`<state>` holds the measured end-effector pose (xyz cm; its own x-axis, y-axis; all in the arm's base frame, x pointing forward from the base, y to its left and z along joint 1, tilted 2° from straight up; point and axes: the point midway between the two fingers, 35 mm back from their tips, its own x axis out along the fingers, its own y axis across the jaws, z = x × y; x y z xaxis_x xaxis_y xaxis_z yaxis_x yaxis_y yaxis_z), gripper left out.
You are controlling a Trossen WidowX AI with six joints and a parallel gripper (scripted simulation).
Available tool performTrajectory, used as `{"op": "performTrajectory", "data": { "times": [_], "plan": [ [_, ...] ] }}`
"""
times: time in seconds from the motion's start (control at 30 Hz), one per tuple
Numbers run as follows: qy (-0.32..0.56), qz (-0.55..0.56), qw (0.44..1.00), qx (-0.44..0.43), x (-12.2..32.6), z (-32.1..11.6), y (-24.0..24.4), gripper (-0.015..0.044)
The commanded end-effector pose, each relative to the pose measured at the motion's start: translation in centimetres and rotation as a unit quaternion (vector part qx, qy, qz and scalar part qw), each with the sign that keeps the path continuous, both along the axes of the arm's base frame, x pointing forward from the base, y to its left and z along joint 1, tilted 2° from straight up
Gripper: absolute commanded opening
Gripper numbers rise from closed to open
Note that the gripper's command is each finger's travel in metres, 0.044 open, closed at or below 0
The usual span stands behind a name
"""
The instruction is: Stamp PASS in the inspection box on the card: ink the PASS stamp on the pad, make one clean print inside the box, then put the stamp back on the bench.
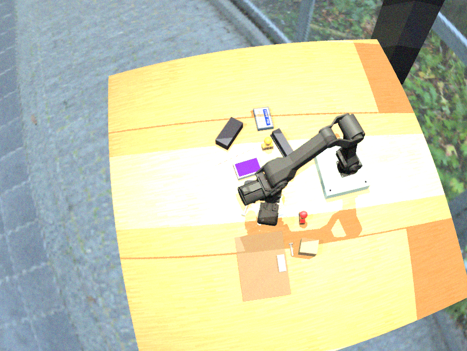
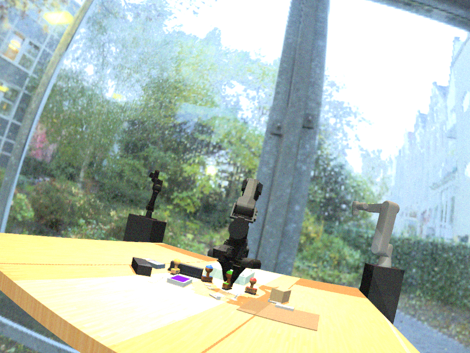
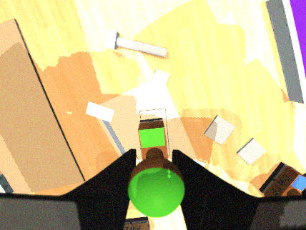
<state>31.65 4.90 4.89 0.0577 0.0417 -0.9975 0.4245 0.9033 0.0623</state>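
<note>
My gripper (image 3: pixel 154 155) is shut on the stamp with the green knob (image 2: pixel 229 272) (image 3: pixel 156 193), which stands upright. The stamp's base is low over the white card (image 3: pixel 154 94), at the thin outlined box (image 3: pixel 166 132); the box's far end shows beyond the base. Whether the base touches the card is hidden, and no print shows. The purple ink pad (image 1: pixel 247 167) (image 2: pixel 179 279) (image 3: pixel 301 21) lies off to one side. The green stamp's lettering is not visible.
A blue stamp (image 2: pixel 208 273) (image 3: pixel 299 183), a red stamp (image 1: pixel 303 215) (image 2: pixel 251 287) and a yellow stamp (image 1: pixel 267 142) (image 2: pixel 175 265) stand nearby. A bolt (image 3: pixel 141 47) and small white tiles (image 3: pixel 219 129) lie around the card. A brown mat (image 1: pixel 260 279) and beige block (image 1: pixel 309 246) are farther off.
</note>
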Motion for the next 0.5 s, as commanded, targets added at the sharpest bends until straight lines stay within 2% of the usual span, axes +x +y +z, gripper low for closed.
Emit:
{"op": "performTrajectory", "data": {
  "times": [0.0,0.47],
  "plan": [
    [0.001,-0.002,1.000,-0.002,-0.06,-0.41,-0.04,0.0000],
    [0.000,-0.003,1.000,-0.002,-0.11,-1.32,-0.02,0.0000]
  ]
}}
